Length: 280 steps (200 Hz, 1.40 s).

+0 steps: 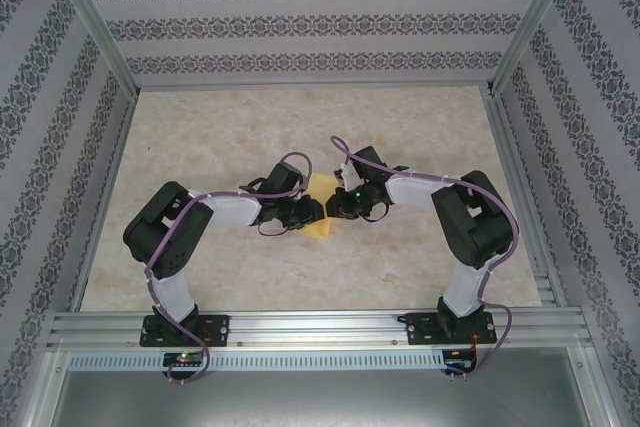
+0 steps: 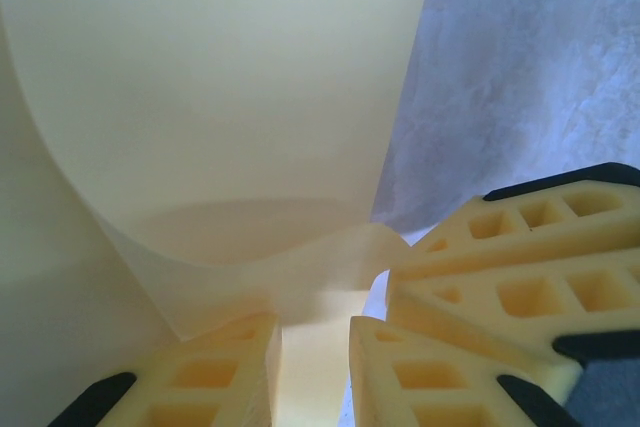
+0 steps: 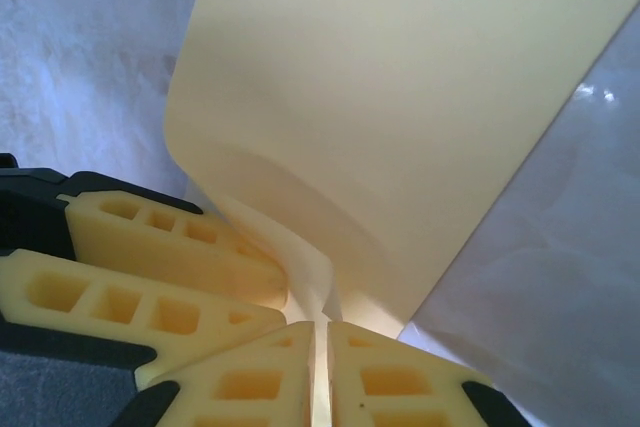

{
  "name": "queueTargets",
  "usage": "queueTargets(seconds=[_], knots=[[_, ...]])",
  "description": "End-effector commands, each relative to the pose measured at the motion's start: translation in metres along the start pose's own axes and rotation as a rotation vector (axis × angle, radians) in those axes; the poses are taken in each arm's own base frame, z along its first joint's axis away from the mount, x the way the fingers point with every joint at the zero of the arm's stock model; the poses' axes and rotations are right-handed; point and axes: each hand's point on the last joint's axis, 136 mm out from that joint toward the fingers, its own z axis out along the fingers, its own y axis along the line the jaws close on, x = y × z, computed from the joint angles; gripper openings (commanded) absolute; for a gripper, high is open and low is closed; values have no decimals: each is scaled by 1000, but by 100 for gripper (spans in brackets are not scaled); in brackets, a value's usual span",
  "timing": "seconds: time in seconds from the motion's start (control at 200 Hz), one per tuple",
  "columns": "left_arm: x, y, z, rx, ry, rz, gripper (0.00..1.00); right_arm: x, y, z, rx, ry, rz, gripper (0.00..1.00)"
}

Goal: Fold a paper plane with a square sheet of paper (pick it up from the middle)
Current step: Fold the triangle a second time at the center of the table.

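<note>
The square sheet of paper [image 1: 320,229] is plain yellow and sits between my two grippers at the middle of the table. My left gripper [image 1: 312,210] comes in from the left and my right gripper [image 1: 333,207] from the right, tips almost touching. In the left wrist view the sheet [image 2: 220,77] curves upward, and a flap of it runs down into my left gripper [image 2: 315,347], which is part open around it. The right gripper's fingers [image 2: 500,287] press in beside it. In the right wrist view my right gripper [image 3: 320,367] is shut on the sheet's [image 3: 400,97] crumpled lower edge.
The beige mottled tabletop [image 1: 250,127] spreads all round the grippers. Aluminium rails [image 1: 320,325] run along the near edge and up both sides. Patterned walls [image 1: 300,22] close in the back and sides.
</note>
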Motion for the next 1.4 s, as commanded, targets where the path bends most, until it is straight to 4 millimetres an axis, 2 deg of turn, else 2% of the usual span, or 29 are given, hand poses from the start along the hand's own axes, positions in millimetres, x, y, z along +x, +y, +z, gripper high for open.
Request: queueTargets(seconds=[0.0,0.27,0.575,1.014,1.204,1.394], knots=[[1,-15,-9,30,-17,35,26,-16,-1,2,30,-44,-41,8],[-2,-24,-20,42,-43,73,27,-22,-12,3,96,-46,-60,5],[0,-21,-9,53,-7,64,26,-20,-14,5,104,-35,-60,5],[0,-16,-3,39,-1,63,26,-21,-23,1,162,-49,-52,5],[-1,-15,-3,31,1,62,26,-22,-15,-3,133,-57,-56,6],[0,-10,-10,0,-18,62,20,-20,4,-18,66,-102,-81,17]])
